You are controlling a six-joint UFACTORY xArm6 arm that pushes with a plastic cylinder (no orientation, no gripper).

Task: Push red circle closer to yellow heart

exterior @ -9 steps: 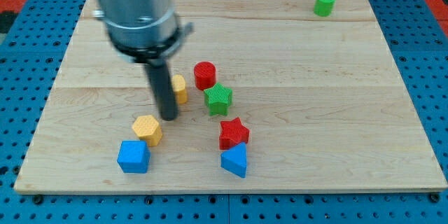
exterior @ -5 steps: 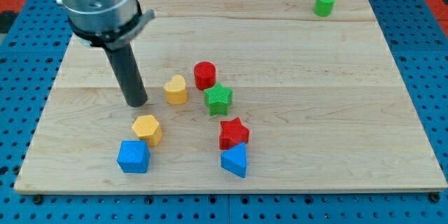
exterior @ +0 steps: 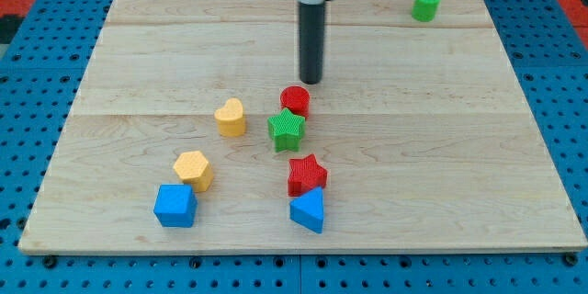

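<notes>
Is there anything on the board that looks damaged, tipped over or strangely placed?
Nothing looks damaged or tipped. One oddity: the green cylinder sits alone near the view's top right corner, far from the other blocks. The red circle touches the green star, apart from the yellow heart. My tip is just above the red circle.

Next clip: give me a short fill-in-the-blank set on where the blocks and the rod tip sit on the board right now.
1. My tip sits just toward the view's ____ of the red circle.
2. The yellow heart lies to the view's ____ of the red circle.
3. The block touching the red circle's lower edge is the ____ star.
4. The blue wedge sits directly below the red ____.

Missing words: top; left; green; star
</notes>
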